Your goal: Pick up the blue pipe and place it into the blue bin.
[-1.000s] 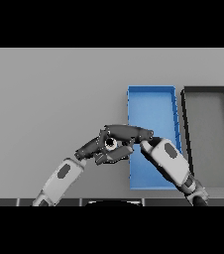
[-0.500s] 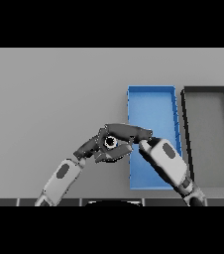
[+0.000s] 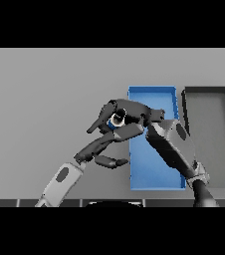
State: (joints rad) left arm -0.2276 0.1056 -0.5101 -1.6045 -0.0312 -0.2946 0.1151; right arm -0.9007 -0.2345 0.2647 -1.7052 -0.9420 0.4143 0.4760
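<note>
The blue pipe shows only as a short blue piece with a pale round end facing me. My right hand is shut on it, fingers curled round it, and holds it above the table just left of the blue bin's left wall. The right forearm crosses over the bin and hides part of its floor. My left hand is below the pipe and apart from it. It is open, with fingers stretched toward the pipe and the thumb pointing right.
A dark grey bin stands right beside the blue bin, on its right. The grey table stretches to the left and back.
My right hand has risen and moved away from me with the pipe. The left hand, which was up against the pipe, now sits below it, fingers spread.
</note>
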